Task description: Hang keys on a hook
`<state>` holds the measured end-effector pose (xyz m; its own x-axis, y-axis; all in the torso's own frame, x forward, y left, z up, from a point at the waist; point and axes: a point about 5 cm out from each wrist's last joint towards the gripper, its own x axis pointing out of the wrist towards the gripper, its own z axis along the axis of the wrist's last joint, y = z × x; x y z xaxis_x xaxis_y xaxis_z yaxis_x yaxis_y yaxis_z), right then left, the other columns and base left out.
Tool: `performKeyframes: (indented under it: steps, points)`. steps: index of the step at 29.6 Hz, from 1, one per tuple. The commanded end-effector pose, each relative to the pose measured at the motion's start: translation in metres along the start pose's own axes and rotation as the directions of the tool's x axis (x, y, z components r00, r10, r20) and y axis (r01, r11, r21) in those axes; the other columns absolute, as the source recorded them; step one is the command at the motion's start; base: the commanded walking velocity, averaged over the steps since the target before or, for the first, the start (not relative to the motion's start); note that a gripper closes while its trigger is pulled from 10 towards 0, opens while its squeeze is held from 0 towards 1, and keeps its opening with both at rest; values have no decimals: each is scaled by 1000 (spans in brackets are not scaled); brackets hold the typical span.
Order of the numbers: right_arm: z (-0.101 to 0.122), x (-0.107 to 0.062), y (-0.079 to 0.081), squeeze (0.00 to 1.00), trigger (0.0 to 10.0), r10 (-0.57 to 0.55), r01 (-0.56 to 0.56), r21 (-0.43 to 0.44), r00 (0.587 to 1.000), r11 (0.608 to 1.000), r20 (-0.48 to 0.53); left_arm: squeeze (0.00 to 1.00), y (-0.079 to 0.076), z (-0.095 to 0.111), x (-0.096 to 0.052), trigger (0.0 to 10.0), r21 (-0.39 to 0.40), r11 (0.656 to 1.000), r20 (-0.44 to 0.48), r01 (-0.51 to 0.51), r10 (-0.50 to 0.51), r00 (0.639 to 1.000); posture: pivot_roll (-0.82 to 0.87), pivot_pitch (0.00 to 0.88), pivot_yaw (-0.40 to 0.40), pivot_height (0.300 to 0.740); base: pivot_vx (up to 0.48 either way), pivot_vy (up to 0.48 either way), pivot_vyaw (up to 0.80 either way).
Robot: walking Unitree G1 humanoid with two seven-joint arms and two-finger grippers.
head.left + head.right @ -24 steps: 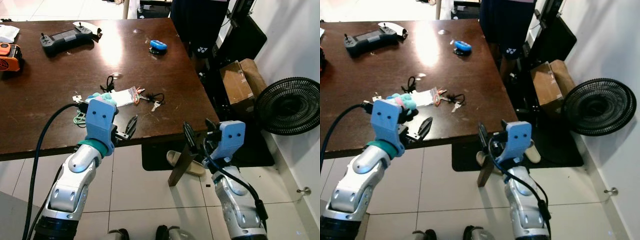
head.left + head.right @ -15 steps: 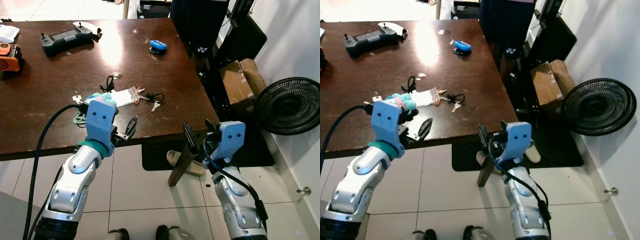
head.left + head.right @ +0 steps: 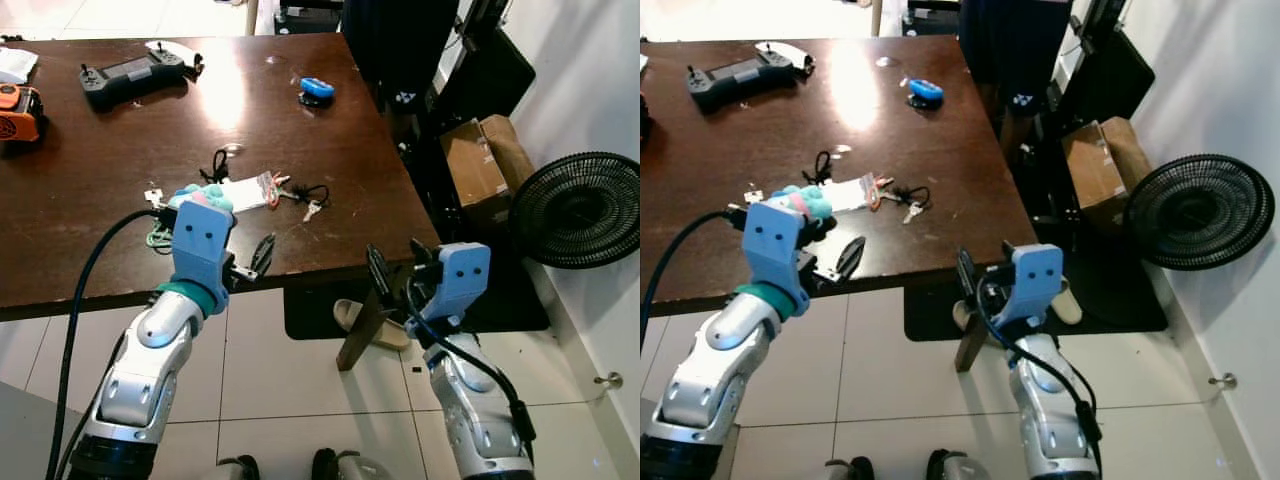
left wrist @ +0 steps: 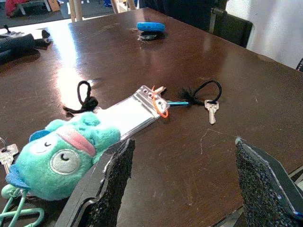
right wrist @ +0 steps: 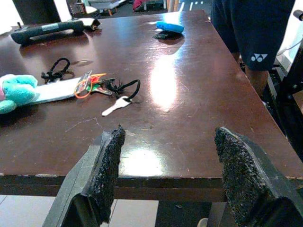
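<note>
At the desk's (image 3: pixel 120 150) far left edge an orange and black device (image 3: pixel 18 112) is cut off by the frame, and a white object (image 3: pixel 16 64) beyond it is also only partly seen. A black handheld controller (image 3: pixel 130 72) lies near the far edge, with a white object (image 3: pixel 172 50) just beside it that is too small to identify.

The left gripper (image 3: pixel 256 256) hovers over the desk's near edge with its black fingers (image 4: pixel 111 182) spread wide and nothing between them. Its blue housing covers most of a teal plush toy (image 4: pixel 61 153), which rests on the desk near that edge; a green cord (image 4: pixel 16 213) beneath the toy runs out of sight, and a small silver key (image 4: pixel 5 155) beside it is partly cut off.

The keys (image 3: pixel 298 198) lie toward the near right part of the desk: a clear card holder (image 4: pixel 125 113) with a black cord (image 4: pixel 84 97), an orange ring (image 4: pixel 161 106), and one silver key (image 4: pixel 211 109) on a black loop (image 4: pixel 203 90). A blue object (image 3: pixel 316 89) sits farther back near the right edge.

The right gripper (image 3: pixel 392 276) hangs just off the near right corner, fingers (image 5: pixel 106 165) spread and empty. A person in dark shorts (image 5: pixel 255 33) stands at the desk's right edge, visible only in part. A black fan (image 3: pixel 580 210) and a cardboard box (image 3: pixel 480 165) stand on the floor.
</note>
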<state>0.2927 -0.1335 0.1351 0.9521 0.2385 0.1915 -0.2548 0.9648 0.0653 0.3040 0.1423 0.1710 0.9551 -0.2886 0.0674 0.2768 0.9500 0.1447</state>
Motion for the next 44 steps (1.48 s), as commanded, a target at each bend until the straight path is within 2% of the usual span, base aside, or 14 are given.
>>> performKeyframes:
  steps: [1,22,29,34,36,41,44]
  points:
    - [-3,-4,-2,0,10000,-9,9,12,1000,1000,-14,0,-3,-6,-1,10000,3,1000,-19,12,-12,1000,-129,144,26,740,0,0,0]
    - [-1,-2,0,0,10000,-14,13,32,1000,999,7,0,-2,0,1,10000,-15,1000,12,1,-1,1000,-127,142,31,740,0,0,0]
    - [0,-1,1,0,10000,-12,11,38,1000,999,15,0,-1,0,2,10000,5,1000,13,-2,2,1000,-128,141,36,740,0,0,0]
    - [1,-1,1,0,10000,-6,6,17,1000,1000,14,0,-1,0,2,10000,7,1000,19,-4,4,1000,-129,142,35,740,0,0,0]
    - [1,-1,0,0,10000,-12,12,-19,1000,1000,17,0,0,1,4,10000,23,1000,28,-17,16,999,-127,143,34,740,448,0,784]
    - [2,0,-1,0,10000,-18,19,-14,1000,1000,21,0,0,1,5,10000,22,1000,34,-19,18,999,-127,144,33,740,480,0,788]
    - [2,0,-3,0,10000,-34,34,9,999,999,22,0,-1,3,6,10000,15,1000,39,-19,18,999,-130,141,31,740,480,0,0]
